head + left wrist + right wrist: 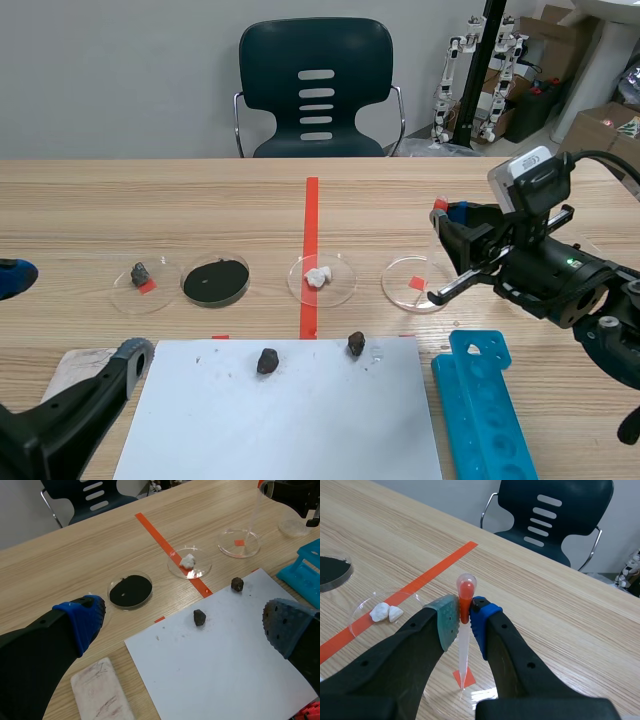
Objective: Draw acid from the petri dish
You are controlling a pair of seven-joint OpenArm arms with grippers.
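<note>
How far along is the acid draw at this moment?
Done: the right pincer is shut on the pipette. In hand: its tip points down into the rightmost petri dish; whether any liquid is in the stem cannot be told. Left to do: drawing the acid and lifting out. The left pincer hangs open, holding nothing.

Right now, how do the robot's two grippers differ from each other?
The left gripper is open and holds nothing; the right gripper is shut on a pipette. The left gripper is held high by the white sheet; the right gripper is over a clear petri dish, with the pipette's tip pointing down into it. Both are black with dotted pads.
</note>
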